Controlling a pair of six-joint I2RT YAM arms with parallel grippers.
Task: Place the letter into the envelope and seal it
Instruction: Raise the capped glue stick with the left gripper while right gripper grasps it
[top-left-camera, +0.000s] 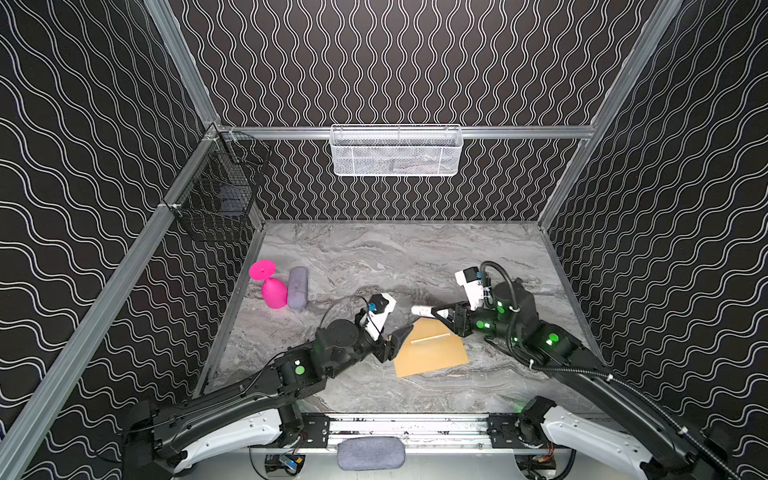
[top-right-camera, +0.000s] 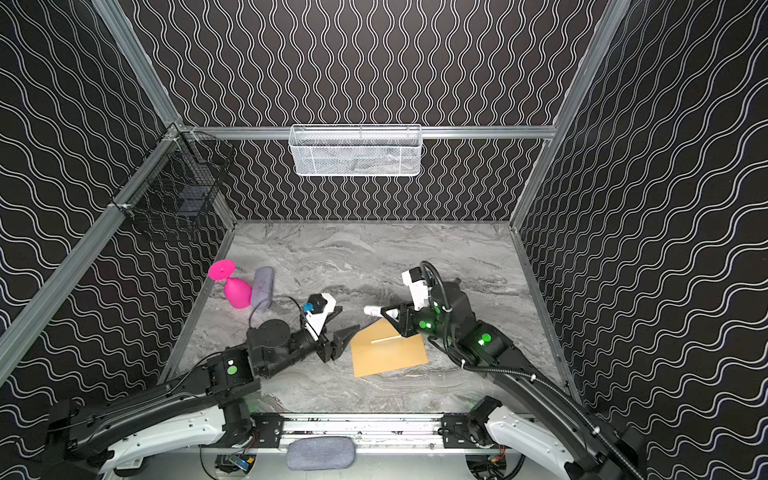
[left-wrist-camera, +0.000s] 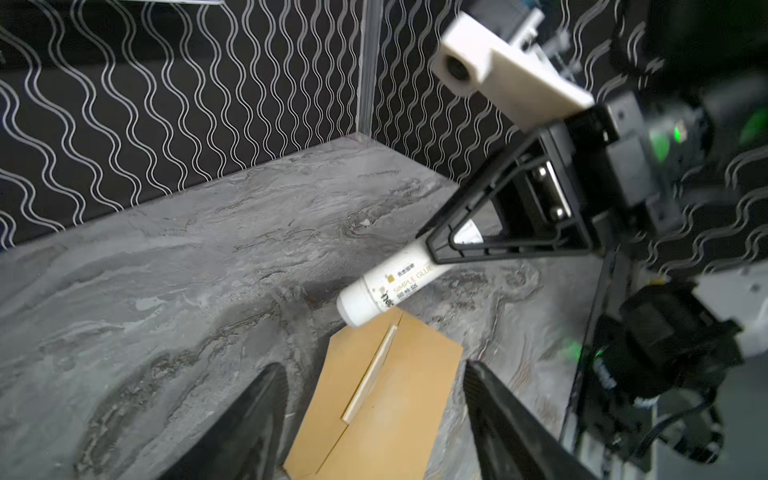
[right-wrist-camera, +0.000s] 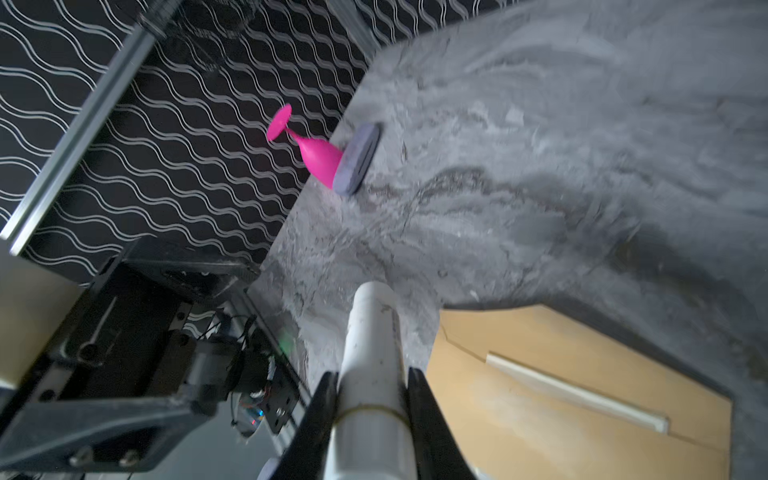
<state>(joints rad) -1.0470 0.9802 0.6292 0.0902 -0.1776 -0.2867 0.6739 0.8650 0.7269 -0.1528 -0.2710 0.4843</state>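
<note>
Black arms (top-left-camera: 232, 401); white shells (top-left-camera: 237, 436); green indicator lights (top-left-camera: 299, 369)

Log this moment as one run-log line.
left gripper: open, empty, raised above table | right gripper: shut on glue stick | envelope: flat on table | seal: cannot tell

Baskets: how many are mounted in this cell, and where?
2. A white mesh basket hangs on the back wall, centred above the table. A black wire basket hangs on the left wall, near the back corner. No others are visible.
</note>
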